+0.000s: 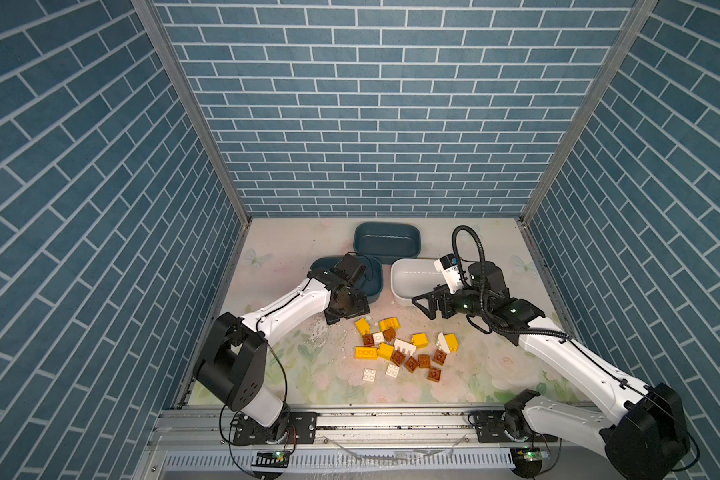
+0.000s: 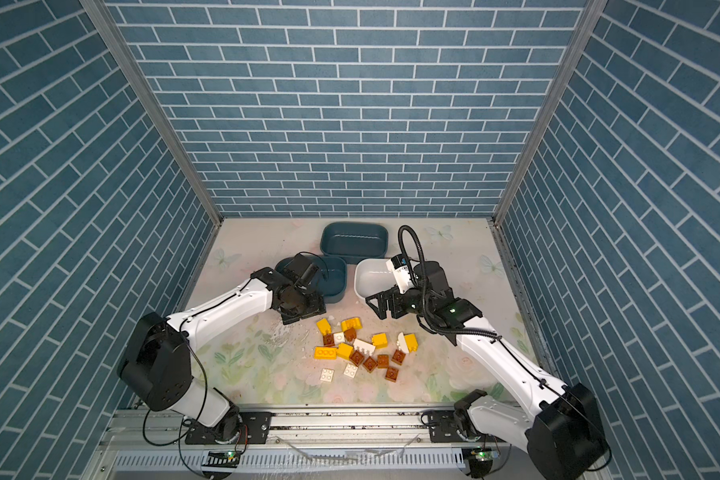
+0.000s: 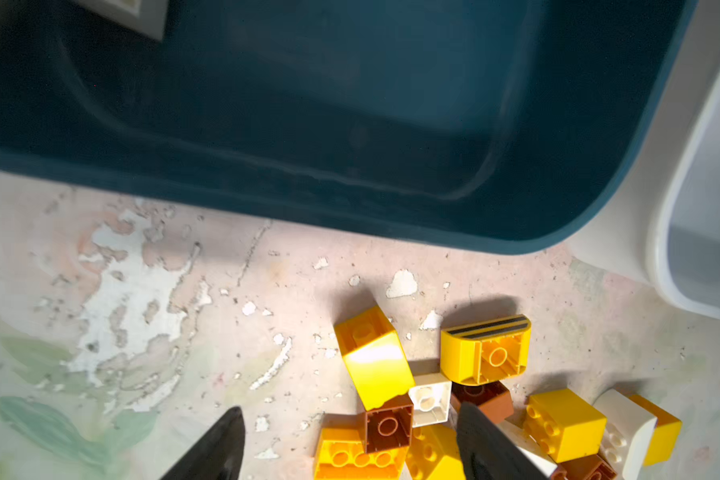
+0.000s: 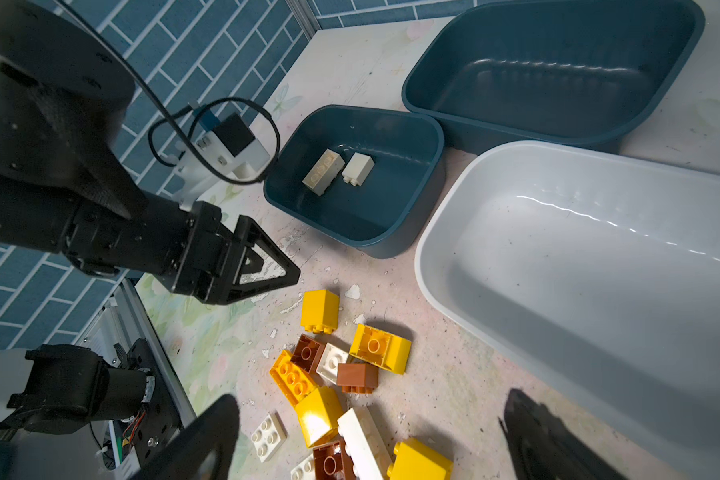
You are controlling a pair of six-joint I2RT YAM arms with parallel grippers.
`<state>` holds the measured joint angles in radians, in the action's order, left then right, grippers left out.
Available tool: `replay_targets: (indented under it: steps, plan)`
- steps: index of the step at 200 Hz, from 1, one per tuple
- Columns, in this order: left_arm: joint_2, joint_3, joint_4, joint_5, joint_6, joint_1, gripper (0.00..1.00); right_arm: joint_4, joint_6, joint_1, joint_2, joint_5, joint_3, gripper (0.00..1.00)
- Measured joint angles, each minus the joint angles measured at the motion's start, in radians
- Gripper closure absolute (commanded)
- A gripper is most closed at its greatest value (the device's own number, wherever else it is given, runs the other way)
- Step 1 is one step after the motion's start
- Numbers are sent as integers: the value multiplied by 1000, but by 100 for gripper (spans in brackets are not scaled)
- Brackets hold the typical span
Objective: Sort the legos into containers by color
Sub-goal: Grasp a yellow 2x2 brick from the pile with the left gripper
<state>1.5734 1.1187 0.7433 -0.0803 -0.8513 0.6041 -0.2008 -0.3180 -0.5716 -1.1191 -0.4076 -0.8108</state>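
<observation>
The tabletop (image 1: pixel 495 365) carries a white tub (image 4: pixel 558 257), a rear teal tub (image 4: pixel 558 75), and a left teal tub (image 4: pixel 375 212) holding two cream bricks (image 4: pixel 323 172). The left tool (image 3: pixel 350 409) and right tool (image 1: pixel 422 307) both gape wide, gripping nothing, the left low near the edge of the loose legos (image 1: pixel 404 345) heaped before the tubs, the right held higher.

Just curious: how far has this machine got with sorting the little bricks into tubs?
Barely begun. Done: two cream studded plastic bricks lie in the dark teal plastic tub by the left arm. In hand: nothing; the left gripper and right gripper are open and empty. Left: the heap of yellow, brown and white bricks on the table; the far teal tub and the white plastic tub hold nothing.
</observation>
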Motion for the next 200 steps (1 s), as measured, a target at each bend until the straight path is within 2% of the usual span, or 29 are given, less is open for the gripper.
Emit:
replay_targets:
  steps: [44,85,153,177,200]
  plan:
    - [77,-22,-56,16,-138,78,21,-18,0,0,13,1,2,1]
    - [173,-22,-101,39,-193,113,29,-21,-1,0,55,0,34,1]
    - [204,-22,-114,117,-203,121,59,-32,-1,0,72,1,53,1]
    - [213,-22,-111,132,-189,121,74,-40,0,0,72,1,53,1]
    - [212,-21,-104,138,-156,120,77,-52,0,0,72,1,53,1]
